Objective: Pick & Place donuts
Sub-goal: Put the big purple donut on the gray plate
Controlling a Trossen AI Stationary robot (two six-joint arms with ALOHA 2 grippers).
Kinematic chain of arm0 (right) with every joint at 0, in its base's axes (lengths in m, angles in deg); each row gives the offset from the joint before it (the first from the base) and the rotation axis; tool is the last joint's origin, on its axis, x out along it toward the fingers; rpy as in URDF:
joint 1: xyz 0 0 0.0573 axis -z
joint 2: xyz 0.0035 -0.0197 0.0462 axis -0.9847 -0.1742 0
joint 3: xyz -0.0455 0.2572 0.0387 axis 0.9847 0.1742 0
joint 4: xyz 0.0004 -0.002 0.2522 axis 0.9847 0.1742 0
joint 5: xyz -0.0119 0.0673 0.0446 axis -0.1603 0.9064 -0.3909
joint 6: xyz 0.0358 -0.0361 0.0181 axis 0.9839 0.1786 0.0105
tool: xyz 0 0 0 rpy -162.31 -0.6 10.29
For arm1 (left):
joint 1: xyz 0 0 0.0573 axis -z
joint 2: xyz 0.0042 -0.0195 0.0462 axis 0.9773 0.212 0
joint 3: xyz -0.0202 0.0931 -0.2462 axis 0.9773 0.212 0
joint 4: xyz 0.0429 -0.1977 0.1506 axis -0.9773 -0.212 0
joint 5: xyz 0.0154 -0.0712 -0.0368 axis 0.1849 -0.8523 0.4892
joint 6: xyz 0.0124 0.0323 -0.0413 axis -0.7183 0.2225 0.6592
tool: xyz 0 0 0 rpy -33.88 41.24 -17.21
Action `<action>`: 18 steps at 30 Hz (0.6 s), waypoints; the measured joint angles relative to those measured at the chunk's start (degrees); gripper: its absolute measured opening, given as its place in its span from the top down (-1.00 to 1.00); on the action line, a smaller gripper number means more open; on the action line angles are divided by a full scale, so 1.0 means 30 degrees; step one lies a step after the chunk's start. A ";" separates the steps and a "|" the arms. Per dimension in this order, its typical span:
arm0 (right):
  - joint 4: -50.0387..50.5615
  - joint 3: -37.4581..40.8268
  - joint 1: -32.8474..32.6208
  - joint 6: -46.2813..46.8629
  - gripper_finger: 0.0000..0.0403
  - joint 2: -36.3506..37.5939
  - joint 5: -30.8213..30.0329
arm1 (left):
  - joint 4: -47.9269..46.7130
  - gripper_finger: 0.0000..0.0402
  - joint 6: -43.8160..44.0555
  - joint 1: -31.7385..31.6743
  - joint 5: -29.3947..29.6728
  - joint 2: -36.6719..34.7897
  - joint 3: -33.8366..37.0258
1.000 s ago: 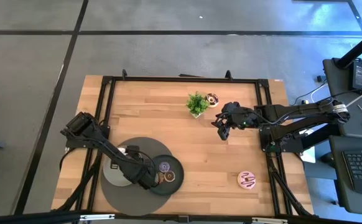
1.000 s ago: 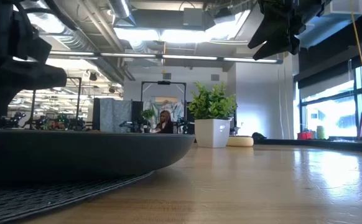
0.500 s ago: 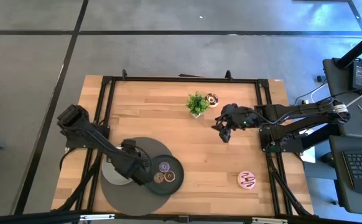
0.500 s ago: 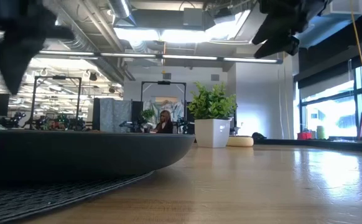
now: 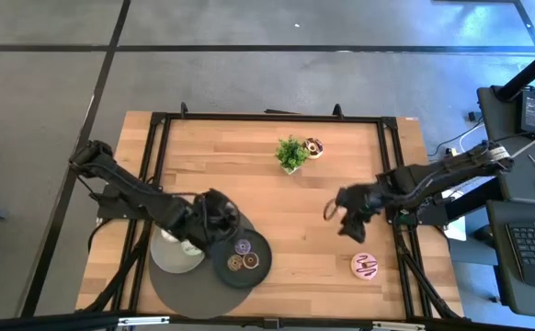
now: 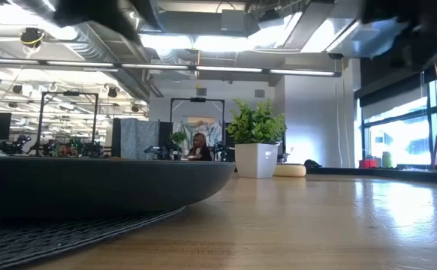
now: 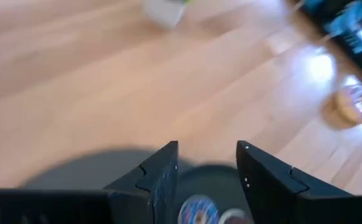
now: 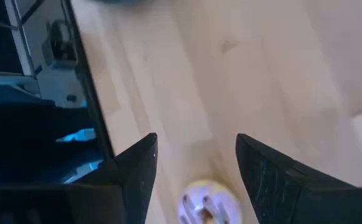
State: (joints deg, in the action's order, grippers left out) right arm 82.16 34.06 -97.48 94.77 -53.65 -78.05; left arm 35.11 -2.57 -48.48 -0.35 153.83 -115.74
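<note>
Three tiny donuts lie on the dark plate (image 5: 264, 245): one purple (image 5: 243, 246) and two brown (image 5: 234, 263) (image 5: 251, 261). The pink donut with dark stripes (image 5: 366, 267) lies flat on the wood near the table's right near corner. Another donut (image 5: 314, 147) lies beside the potted plant (image 5: 291, 153). Two other donuts partly show on the pale grey plate. My left gripper (image 5: 218, 217) hangs open above the far-left rim of the dark plate. In the left wrist view it (image 7: 207, 168) looks down on the purple donut (image 7: 193, 211). My right gripper (image 5: 344, 215) is open, above bare wood on the far side of the pink donut (image 8: 209, 202).
A pale grey plate (image 5: 171, 257) and the dark plate sit on a round grey mat (image 5: 180, 290) at the near left. The plant in its white pot (image 6: 256, 159) stands at the far middle. Black frame rails (image 5: 395, 165) line the table's edges. Bare wood lies between the plate and the pink donut.
My left gripper has risen off the dark plate and drawn back toward the far edge. A brown donut that it covered now shows on the plate. My right gripper has swung from beside the plant toward the near edge, closer to the pink donut.
</note>
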 joint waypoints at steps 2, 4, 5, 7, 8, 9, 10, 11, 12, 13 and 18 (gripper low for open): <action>-0.0051 0.0000 -0.1635 0.1086 -0.08 0.0000 -0.0744 | 0.1301 0.22 -0.1690 -0.0631 0.0131 -0.0001 0.0000; -0.0229 0.0000 -0.3275 0.1902 -0.08 0.0000 -0.1738 | 0.2210 0.22 -0.3224 -0.1263 -0.0101 0.0007 0.0000; -0.0230 0.0000 -0.4123 0.2283 -0.08 0.0000 -0.2286 | 0.2689 0.22 -0.3914 -0.1571 -0.0385 0.0030 0.0000; -0.0224 0.0000 -0.5756 0.3049 -0.08 -0.0023 -0.3411 | 0.3262 0.22 -0.5037 -0.2126 -0.1062 0.0097 -0.0005; -0.0166 0.0000 -0.6520 0.3676 -0.08 -0.0087 -0.3943 | 0.3436 0.22 -0.5555 -0.2364 -0.1393 0.0109 0.0000; 0.0005 0.0000 -0.7195 0.4405 -0.08 -0.0218 -0.4330 | 0.3700 0.22 -0.6026 -0.2587 -0.1616 0.0109 0.0000; 0.0330 0.0000 -0.7795 0.5032 -0.08 -0.0400 -0.4586 | 0.3873 0.22 -0.6395 -0.2772 -0.1766 0.0109 -0.0007; 0.0685 0.0000 -0.8324 0.5669 -0.08 -0.0648 -0.4784 | 0.3878 0.22 -0.6682 -0.2950 -0.1882 0.0109 -0.0007; 0.1021 0.0000 -0.8849 0.6310 -0.08 -0.1010 -0.4856 | 0.3852 0.22 -0.6907 -0.3098 -0.1910 0.0109 0.0000; 0.1342 0.0000 -0.9281 0.6812 -0.08 -0.1423 -0.4884 | 0.3859 0.22 -0.7074 -0.3233 -0.1924 0.0109 0.0000; 0.1700 0.0000 -1.0749 0.8132 -0.08 -0.4155 -0.4889 | 0.3881 0.22 -0.7399 -0.3747 -0.1993 0.0109 0.0000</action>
State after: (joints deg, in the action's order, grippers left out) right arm 87.26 34.06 -129.72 119.16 -66.12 -92.72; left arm 46.75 -24.77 -59.72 -6.32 154.16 -115.74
